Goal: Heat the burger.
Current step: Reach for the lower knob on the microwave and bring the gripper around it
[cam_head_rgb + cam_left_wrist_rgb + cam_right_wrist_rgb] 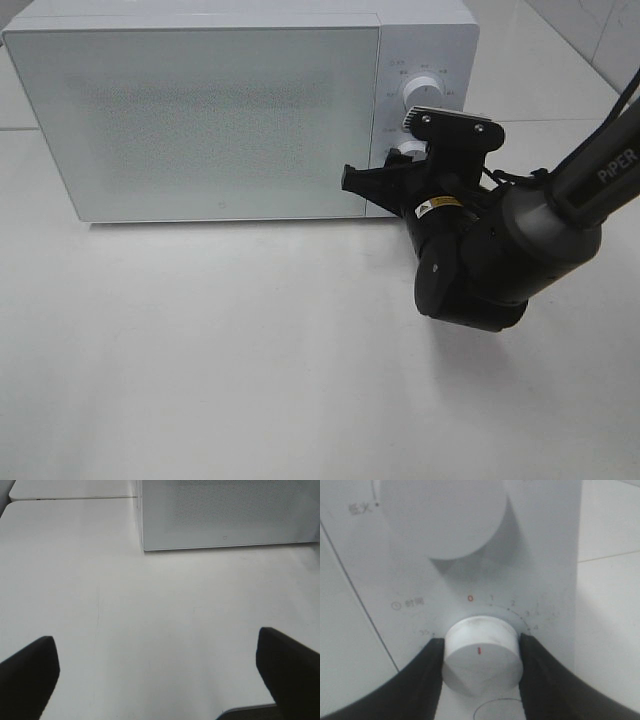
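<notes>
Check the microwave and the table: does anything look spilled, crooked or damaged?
Nothing stands out. The microwave is shut and unmarked, and the table shows no spills. The right hand grips the lower knob squarely, its red mark pointing near 0. The left hand hangs open over the table.

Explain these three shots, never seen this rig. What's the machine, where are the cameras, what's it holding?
It is a robot with two arms, each ending in a gripper. The high view looks down on a white table with a microwave, door shut. The right wrist view comes from a camera on the right arm: the right gripper is closed on the lower knob, one finger on each side. The left wrist view shows the left gripper open over the table, holding nothing. No burger shows in any view.
</notes>
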Controlling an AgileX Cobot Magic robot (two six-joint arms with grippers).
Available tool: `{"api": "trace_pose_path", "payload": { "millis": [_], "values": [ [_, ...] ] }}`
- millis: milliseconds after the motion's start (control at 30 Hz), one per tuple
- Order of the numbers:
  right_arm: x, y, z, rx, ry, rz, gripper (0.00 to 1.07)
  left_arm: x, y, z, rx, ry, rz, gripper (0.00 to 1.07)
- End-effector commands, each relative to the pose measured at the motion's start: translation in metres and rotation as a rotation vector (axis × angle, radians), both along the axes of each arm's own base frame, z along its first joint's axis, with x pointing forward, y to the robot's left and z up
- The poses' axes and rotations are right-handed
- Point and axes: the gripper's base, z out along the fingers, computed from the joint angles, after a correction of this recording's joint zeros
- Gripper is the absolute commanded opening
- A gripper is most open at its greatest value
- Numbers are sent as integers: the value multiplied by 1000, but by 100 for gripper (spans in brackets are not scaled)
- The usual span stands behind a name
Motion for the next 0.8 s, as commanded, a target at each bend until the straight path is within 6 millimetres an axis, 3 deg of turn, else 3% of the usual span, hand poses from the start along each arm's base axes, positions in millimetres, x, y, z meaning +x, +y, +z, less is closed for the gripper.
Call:
{"api": "trace_pose_path", "payload": {
  "millis": [33, 533, 800],
  "values": [
    [6, 6, 25, 129, -202, 34, 0, -2, 0, 1, -6, -32, 9, 101],
    [7, 11, 31, 765, -276, 47, 0, -2, 0, 1, -6, -32, 9, 101],
    [7, 11, 31, 875, -275, 36, 0, -2, 0, 1, -6, -32, 9, 101]
  ]
}}
